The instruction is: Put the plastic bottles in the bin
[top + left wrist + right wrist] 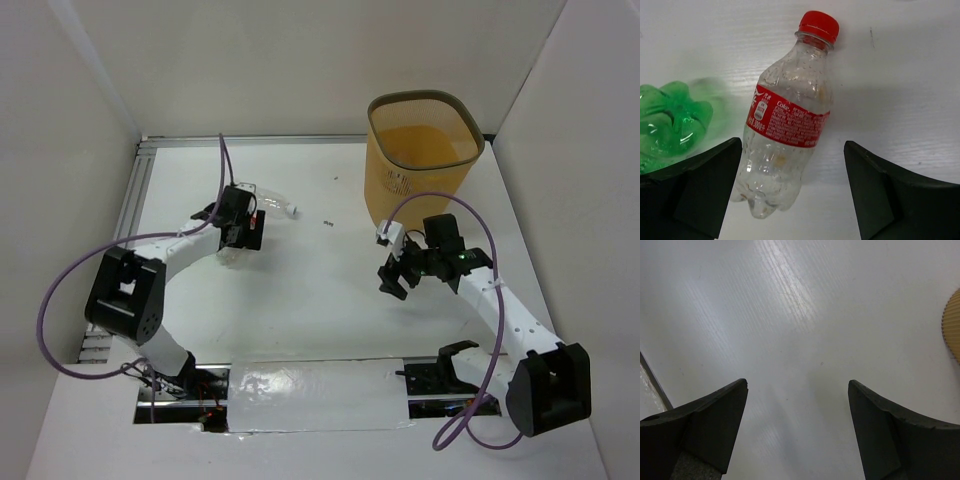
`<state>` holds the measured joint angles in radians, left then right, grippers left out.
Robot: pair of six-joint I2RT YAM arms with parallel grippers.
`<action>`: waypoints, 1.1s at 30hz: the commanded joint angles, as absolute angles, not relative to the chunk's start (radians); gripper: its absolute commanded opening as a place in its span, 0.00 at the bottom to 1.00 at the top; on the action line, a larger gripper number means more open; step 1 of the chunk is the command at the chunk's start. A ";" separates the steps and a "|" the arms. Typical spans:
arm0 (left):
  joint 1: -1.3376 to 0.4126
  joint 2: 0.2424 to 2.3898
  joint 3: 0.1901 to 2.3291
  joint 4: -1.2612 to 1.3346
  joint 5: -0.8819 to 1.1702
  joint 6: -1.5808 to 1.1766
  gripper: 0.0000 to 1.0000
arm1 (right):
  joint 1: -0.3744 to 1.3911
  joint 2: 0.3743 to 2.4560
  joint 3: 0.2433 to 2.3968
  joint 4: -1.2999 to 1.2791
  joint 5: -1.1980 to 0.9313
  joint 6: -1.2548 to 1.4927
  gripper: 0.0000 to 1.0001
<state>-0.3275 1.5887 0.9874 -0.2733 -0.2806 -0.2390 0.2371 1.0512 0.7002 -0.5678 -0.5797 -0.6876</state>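
Left wrist: left gripper (792, 145) hangs wide above bottle (790, 120).

Red-capped, red-labelled clear bottle (785, 135); green bottle (670, 117); yellow-orange mesh bin (400, 188)

White counter (330, 300) and what rests on it.
A yellow mesh bin (415, 185) stands near the far right corner. Toward the left edge lie a clear red-capped bottle (787, 135), a green bottle (670, 117) beside it, and a pale-capped bottle (278, 206).
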 commanded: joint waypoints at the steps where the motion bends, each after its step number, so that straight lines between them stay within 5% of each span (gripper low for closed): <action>1: -0.321 1.664 1.043 -0.236 -0.310 -0.201 0.95 | 0.219 1.032 0.706 -0.555 -0.601 -0.678 0.88; 7: -0.321 1.712 1.043 -0.236 -0.281 -0.212 0.83 | 0.210 1.032 0.706 -0.555 -0.614 -0.669 0.89; 13: -0.348 1.680 1.034 -0.251 -0.220 -0.244 0.43 | 0.210 1.032 0.715 -0.555 -0.623 -0.669 0.89; 17: -0.425 1.537 1.083 -0.276 -0.152 -0.272 0.34 | 0.210 1.032 0.715 -0.565 -0.632 -0.679 0.86; 20: -0.495 1.438 1.153 -0.273 -0.046 -0.333 0.28 | 0.210 1.032 0.715 -0.565 -0.646 -0.701 0.60; 21: -0.514 1.425 1.190 -0.243 0.006 -0.354 0.26 | 0.210 1.032 0.715 -0.574 -0.661 -0.715 0.34; 25: -0.600 1.434 1.331 -0.184 0.079 -0.402 0.21 | 0.210 1.032 0.706 -0.574 -0.683 -0.724 0.01; 33: -0.652 1.678 1.762 0.067 0.296 -0.527 0.15 | 0.210 1.023 0.678 -0.574 -0.663 -0.744 0.00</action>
